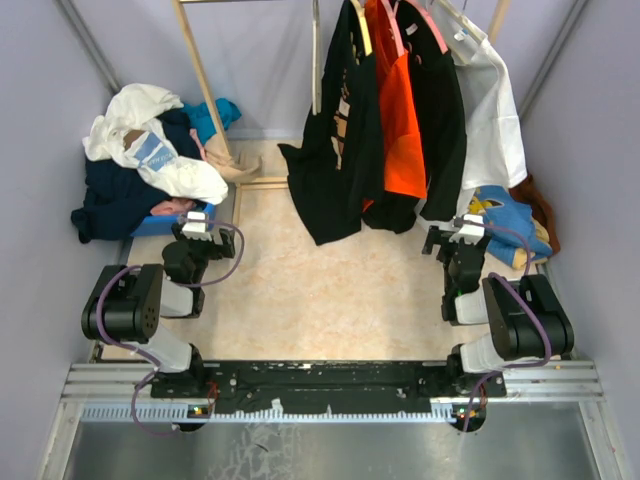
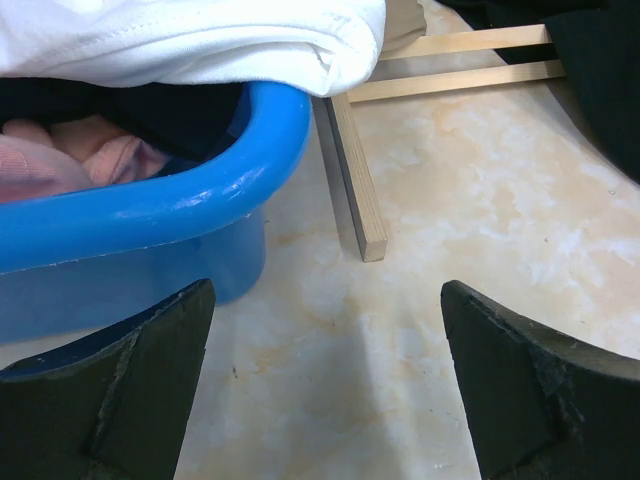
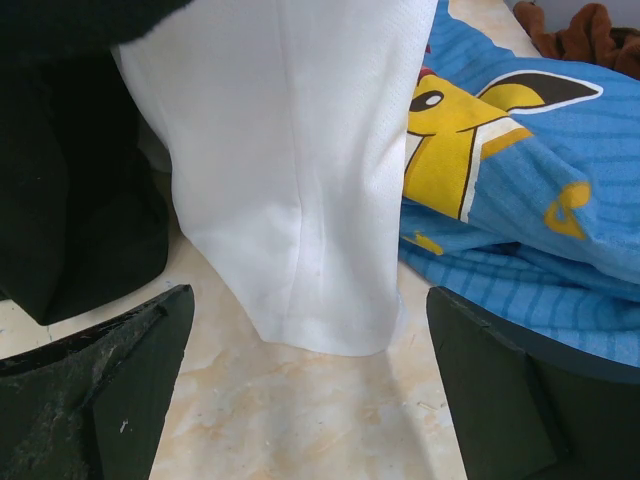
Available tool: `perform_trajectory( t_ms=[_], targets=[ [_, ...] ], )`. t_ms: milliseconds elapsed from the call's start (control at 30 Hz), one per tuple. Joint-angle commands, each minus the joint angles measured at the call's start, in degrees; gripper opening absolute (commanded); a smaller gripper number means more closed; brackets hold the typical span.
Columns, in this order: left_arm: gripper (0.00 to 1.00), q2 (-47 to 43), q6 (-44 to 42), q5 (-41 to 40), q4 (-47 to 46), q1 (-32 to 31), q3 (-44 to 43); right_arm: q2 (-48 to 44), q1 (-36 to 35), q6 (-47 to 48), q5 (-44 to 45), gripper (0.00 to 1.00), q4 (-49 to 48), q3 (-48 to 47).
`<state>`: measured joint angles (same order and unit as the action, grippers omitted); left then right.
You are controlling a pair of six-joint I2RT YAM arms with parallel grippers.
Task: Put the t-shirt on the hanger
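The t-shirt [image 1: 152, 152] lay crumpled on top of the clothes pile in the blue basket [image 2: 200, 200] at the far left, its blue print facing up. The left gripper [image 1: 196, 224] hung just on the near side of that basket, jaws spread wide, nothing in them. Over on the right, the right gripper [image 1: 468, 230] gaped empty too, facing a hanging white garment [image 3: 290, 150]. The hanger [image 1: 460, 25] sat high near the middle, left of the hung clothes.
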<state>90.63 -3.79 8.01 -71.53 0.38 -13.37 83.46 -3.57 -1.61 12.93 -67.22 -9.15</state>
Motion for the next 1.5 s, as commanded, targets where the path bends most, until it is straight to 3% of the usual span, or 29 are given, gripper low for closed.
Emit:
perform_trajectory(
  t_ms=[0,533,667,933,1167,1367,1467],
  targets=[
    [1.00,0.6,-0.3,0.9,-1.3,0.0,-0.7,-0.6,0.3,0.5,0.3,0.99,-2.4,-1.5],
    [1.00,0.4,-0.4,0.9,-1.5,0.0,-0.6,-0.6,0.3,0.5,0.3,0.99,-2.5,-1.4],
    [1.00,-0.8,-2.2,5.5,-1.9,-0.1,0.2,-0.8,0.3,0.5,0.3,0.99,-2.9,-1.1],
    [1.00,-10.1,-1.9,6.0,4.9,-0.1,1.2,-14.3,0.3,-0.1,1.9,0.99,4.3,0.8],
    [0.99,-26.8,5.1,7.0,22.4,-0.5,-2.2,-36.8,0.3,-0.9,0.9,0.99,29.2,-3.7],
    [1.00,-32.8,13.7,7.6,46.8,-0.8,-16.4,-49.2,0.3,-11.0,2.6,0.99,66.2,-20.0],
    [0.99,-34.7,16.1,6.4,56.1,-0.8,-23.4,-52.6,0.3,-15.1,0.1,0.99,78.3,-27.5]
  ],
)
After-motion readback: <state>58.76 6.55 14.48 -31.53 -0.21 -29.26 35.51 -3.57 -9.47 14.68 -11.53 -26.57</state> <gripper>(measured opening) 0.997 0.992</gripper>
